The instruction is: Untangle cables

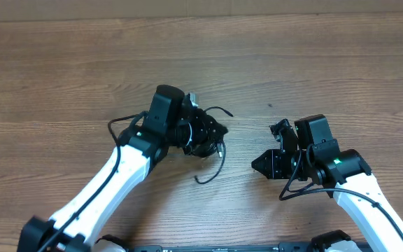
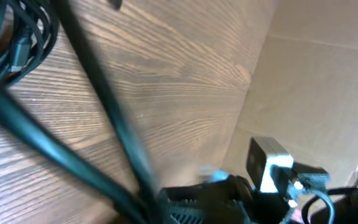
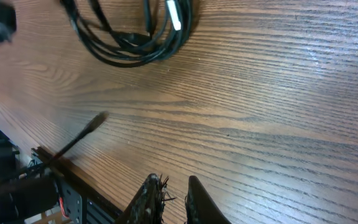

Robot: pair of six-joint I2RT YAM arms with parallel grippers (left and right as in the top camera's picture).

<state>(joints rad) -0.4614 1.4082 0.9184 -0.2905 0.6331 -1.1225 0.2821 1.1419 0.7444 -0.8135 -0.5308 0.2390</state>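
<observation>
The cables (image 1: 212, 150) are thin black cords bunched on the wooden table, with one loop trailing toward the front (image 1: 200, 180) and a strand curling out behind (image 1: 220, 109). My left gripper (image 1: 215, 133) sits right over the bunch. In the blurred left wrist view the cables (image 2: 104, 93) run across close to one dark finger (image 2: 222, 199), and the gap between the jaws does not show. My right gripper (image 1: 259, 163) is to the right of the bunch, apart from it. Its fingers (image 3: 192, 186) stand nearly together with nothing between them, and the cables (image 3: 135, 50) lie well ahead.
The table's front edge (image 3: 48, 158) runs close by the right gripper in the right wrist view, with a black frame below it. A thin black strand (image 3: 82, 132) lies near that edge. The right arm (image 2: 272, 165) shows in the left wrist view.
</observation>
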